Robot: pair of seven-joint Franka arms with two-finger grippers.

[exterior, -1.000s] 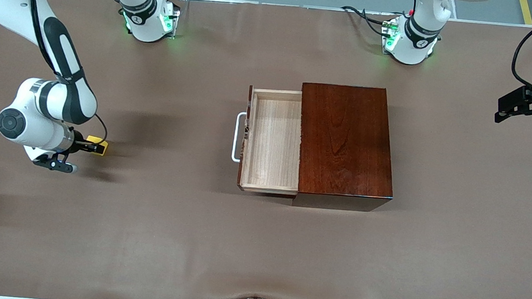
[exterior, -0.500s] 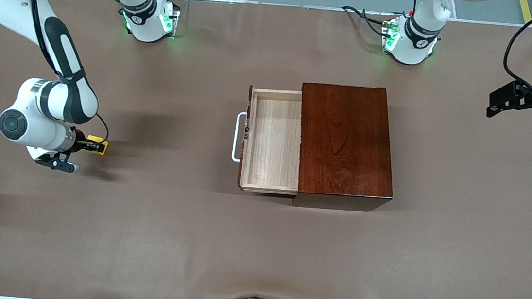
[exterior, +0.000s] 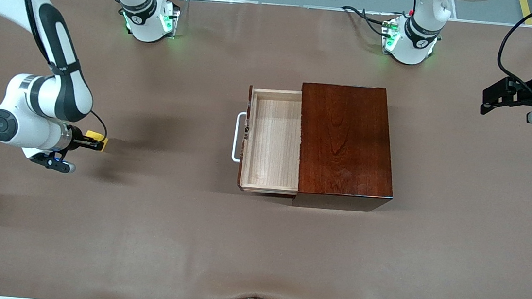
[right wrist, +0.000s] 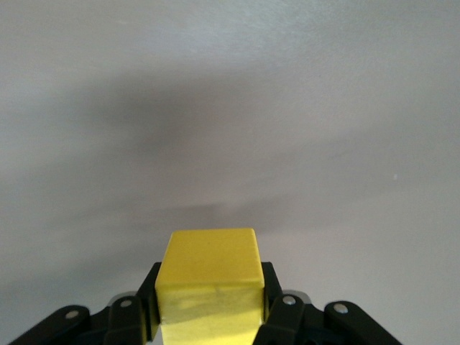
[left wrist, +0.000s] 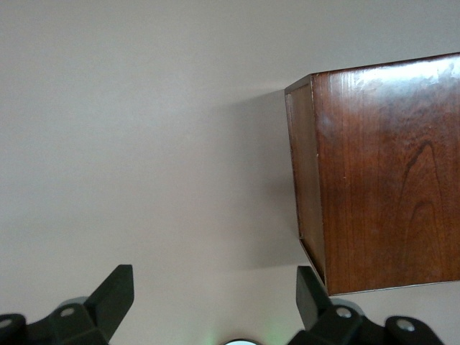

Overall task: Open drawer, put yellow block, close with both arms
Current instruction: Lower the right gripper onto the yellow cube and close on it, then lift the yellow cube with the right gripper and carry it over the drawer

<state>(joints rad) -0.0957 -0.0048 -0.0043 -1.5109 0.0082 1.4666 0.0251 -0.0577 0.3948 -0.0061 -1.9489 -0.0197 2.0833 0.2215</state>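
The right hand (exterior: 93, 143) is clamped on the yellow block (exterior: 96, 140), at the right arm's end of the tabletop (exterior: 256, 246); in the right wrist view the block (right wrist: 210, 284) sits squarely between the black fingers (right wrist: 277, 305). It is clear of the surface. The drawer (exterior: 274, 140) stands pulled out of the dark wooden box (exterior: 345, 140) at the middle of the tabletop (white handle (exterior: 237, 137) facing the right arm's end), its pale tray bare. The left hand (exterior: 488, 100) hangs over the left arm's end, well apart from the box, fingers (left wrist: 115, 295) spread wide and holding nothing.
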